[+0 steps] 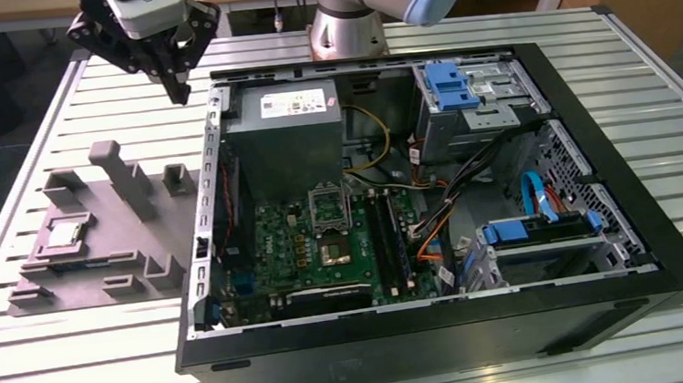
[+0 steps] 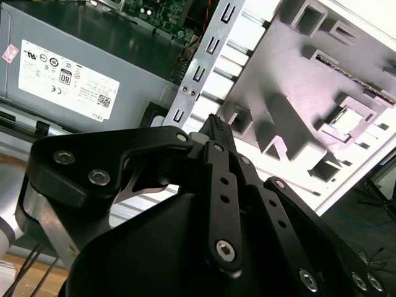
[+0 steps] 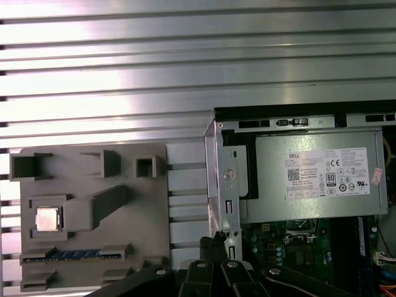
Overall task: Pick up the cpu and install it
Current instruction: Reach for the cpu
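Observation:
The cpu [image 1: 64, 233] is a small pale square chip lying flat in a recess of the grey holder tray [image 1: 128, 263], on the exterior view's left of the computer case. Both wrist views show the cpu [image 3: 47, 218] [image 2: 348, 119] in that recess. My gripper [image 1: 179, 93] hangs high above the table, beyond the tray's far end and near the case's far corner. Its fingers are shut together with nothing between them. The gripper [image 2: 216, 122] [image 3: 213, 243] tips point down near the case edge. The metal-framed socket [image 1: 328, 204] sits on the green board inside the case.
The open black computer case [image 1: 637, 223] lies on its side on a slatted metal table [image 1: 87, 358]. Inside are a grey power supply [image 1: 292, 113], cables and blue drive brackets [image 1: 449, 82]. The tray has tall posts [image 1: 121, 177] and holds a memory stick [image 3: 77, 254].

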`<state>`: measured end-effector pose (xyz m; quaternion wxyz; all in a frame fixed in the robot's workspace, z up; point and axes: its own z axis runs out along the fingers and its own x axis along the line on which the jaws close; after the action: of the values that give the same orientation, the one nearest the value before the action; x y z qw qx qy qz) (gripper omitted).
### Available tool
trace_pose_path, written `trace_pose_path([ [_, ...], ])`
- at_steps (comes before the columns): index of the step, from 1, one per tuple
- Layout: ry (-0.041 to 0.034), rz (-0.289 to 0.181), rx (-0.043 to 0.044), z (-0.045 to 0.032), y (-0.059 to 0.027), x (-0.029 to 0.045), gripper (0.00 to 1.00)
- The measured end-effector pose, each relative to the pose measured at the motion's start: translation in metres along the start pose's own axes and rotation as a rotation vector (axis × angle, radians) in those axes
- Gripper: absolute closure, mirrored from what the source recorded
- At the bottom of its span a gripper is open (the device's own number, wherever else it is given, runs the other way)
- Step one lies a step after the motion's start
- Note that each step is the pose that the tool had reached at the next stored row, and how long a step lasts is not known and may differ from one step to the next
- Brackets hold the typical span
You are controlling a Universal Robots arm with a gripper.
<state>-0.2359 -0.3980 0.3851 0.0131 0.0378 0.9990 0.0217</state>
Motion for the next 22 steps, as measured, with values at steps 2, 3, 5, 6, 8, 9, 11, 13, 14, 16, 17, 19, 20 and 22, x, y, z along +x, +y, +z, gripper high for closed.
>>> trace_pose_path([
  [2, 0.0002, 0.0, 0.0002, 0.0002, 0.0, 0.0004, 0.89],
  [3, 0.0003, 0.0, 0.0002, 0.0002, -0.0001, 0.0006, 0.89],
  [5, 0.0002, 0.0, 0.0001, 0.0005, -0.0001, 0.0009, 0.89],
  [6, 0.0002, 0.0, 0.0, 0.0006, -0.0001, 0.0011, 0.89],
  [8, 0.0001, 0.0, 0.0, 0.0007, -0.0001, 0.0014, 0.89],
  [9, 0.0001, 0.0, 0.0, 0.0008, -0.0001, 0.0016, 0.89],
  [11, 0.0, 0.0, -0.0001, 0.001, -0.0002, 0.0021, 0.89],
  [13, 0.0, 0.0, -0.0001, 0.0012, -0.0003, 0.0029, 0.89],
  [14, 0.0002, 0.0, 0.0, 0.0012, -0.0003, 0.0032, 0.89],
  [16, 0.0002, 0.0, 0.0001, 0.0014, -0.0003, 0.0038, 0.89],
  [17, 0.0001, 0.0, 0.0, 0.0015, -0.0004, 0.004, 0.89],
  [19, 0.0001, 0.0, 0.0, 0.0016, -0.0004, 0.0046, 0.89],
  [20, 0.0002, 0.0, 0.0, 0.0017, -0.0004, 0.0048, 0.89],
  [22, 0.0001, 0.0, 0.0, 0.0018, -0.0005, 0.0054, 0.89],
])
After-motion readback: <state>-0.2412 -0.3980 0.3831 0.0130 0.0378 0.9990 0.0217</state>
